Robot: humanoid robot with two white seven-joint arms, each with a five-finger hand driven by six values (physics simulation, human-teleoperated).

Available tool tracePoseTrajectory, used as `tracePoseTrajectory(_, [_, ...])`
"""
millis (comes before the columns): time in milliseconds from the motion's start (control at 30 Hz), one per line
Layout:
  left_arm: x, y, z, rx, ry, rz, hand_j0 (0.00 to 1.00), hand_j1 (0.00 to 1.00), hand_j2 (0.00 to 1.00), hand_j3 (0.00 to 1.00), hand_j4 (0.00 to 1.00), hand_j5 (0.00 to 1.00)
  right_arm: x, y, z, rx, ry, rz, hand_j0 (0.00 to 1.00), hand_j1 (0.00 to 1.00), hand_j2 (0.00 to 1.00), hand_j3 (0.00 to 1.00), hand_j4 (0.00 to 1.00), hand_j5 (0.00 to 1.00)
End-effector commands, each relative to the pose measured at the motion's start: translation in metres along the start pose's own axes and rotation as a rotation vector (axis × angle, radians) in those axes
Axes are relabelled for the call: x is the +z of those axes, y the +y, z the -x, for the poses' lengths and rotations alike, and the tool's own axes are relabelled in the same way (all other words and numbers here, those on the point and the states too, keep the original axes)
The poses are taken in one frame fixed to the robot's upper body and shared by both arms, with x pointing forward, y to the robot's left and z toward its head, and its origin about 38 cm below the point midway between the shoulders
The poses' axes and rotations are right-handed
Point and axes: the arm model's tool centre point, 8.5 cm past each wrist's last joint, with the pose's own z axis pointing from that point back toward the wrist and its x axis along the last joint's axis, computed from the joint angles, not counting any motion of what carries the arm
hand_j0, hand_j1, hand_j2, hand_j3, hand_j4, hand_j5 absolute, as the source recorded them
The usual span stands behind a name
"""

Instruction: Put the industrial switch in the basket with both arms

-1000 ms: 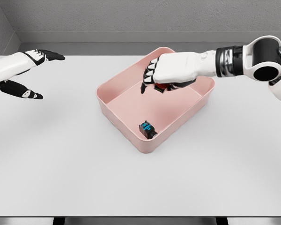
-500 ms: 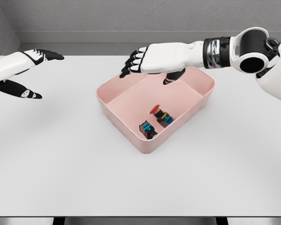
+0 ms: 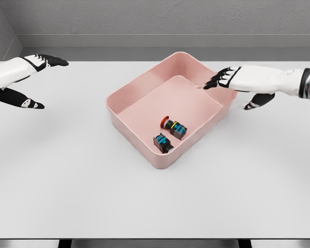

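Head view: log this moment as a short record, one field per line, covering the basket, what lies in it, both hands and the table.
basket: pink rectangular plastic basket, set at an angle on the table, open top
contents: two small black switches side by side near its front corner, one with a red button, one with blue markings
right hand: open, empty, over the basket's right rim
left hand: open, empty, at the far left, apart from the basket
table: white flat tabletop

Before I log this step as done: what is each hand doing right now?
Left hand: open, holding nothing, above the table's left side.
Right hand: open, holding nothing, at the basket's right rim.
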Motion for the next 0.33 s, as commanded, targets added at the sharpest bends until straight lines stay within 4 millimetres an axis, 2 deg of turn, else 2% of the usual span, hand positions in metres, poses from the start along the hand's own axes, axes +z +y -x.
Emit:
tracePoseTrajectory(0, [0.001,0.001,0.0,0.005,0.001,-0.003,1.0,1.0,1.0,1.0,1.0,1.0,0.034,-0.015,0.015,-0.037,0.052,0.075,1.0,1.0,1.0,1.0,1.0,1.0])
tracePoseTrajectory(67, [0.001,0.001,0.0,0.005,0.001,-0.005,1.0,1.0,1.0,1.0,1.0,1.0,0.051,-0.003,0.022,-0.11,0.067,0.094,1.0,1.0,1.0,1.0,1.0,1.0])
tracePoseTrajectory(133, [0.0,0.0,0.0,0.005,0.001,-0.002,1.0,1.0,1.0,1.0,1.0,1.0,0.055,0.018,0.029,-0.185,0.082,0.087,1.0,1.0,1.0,1.0,1.0,1.0])
tracePoseTrajectory(200, [0.001,0.001,0.0,0.005,0.001,-0.004,1.0,1.0,1.0,1.0,1.0,1.0,0.053,0.033,0.03,-0.216,0.088,0.085,1.0,1.0,1.0,1.0,1.0,1.0])
tracePoseTrajectory(300, [0.001,0.001,0.0,0.005,0.001,-0.004,1.0,1.0,1.0,1.0,1.0,1.0,0.049,0.037,0.028,-0.224,0.081,0.08,1.0,1.0,1.0,1.0,1.0,1.0])
